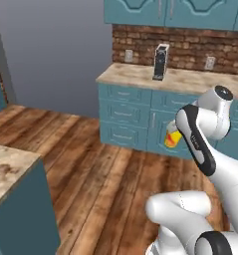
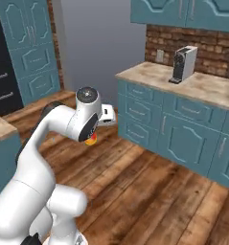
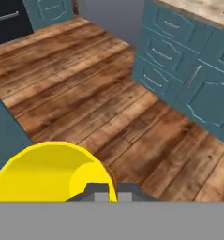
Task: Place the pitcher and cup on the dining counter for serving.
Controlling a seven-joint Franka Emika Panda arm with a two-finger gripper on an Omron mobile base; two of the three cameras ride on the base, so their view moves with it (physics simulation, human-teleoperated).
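Cup: small yellow cup [image 1: 172, 138] with an orange-red part, carried in the air above the wooden floor [image 1: 105, 184], partly hidden behind the white arm.
Left base view: cup peeks out to the left of the forearm, in front of the teal cabinets [image 1: 128, 119]; a corner of a beige marbled tabletop on a teal base [image 1: 6, 172] sits at the lower left, well apart from the cup.
Right base view: only a sliver of the cup shows under the wrist, orange-red above and yellow below; a tall teal cupboard [image 2: 32, 48] stands at the far left.
Hand view: looks down into the cup's open yellow mouth, which is just beside the finger tips at the bottom; floor planks and cabinet drawers lie beyond.
Pincer: pincer [image 3: 108, 190] is clamped tight on the cup's rim, with one finger inside the mouth as far as can be told.
Back tabletop: marbled tabletop [image 2: 207, 88] along the brick wall [image 2: 211, 48] carries a coffee machine [image 2: 183, 64], upright, near the wall.
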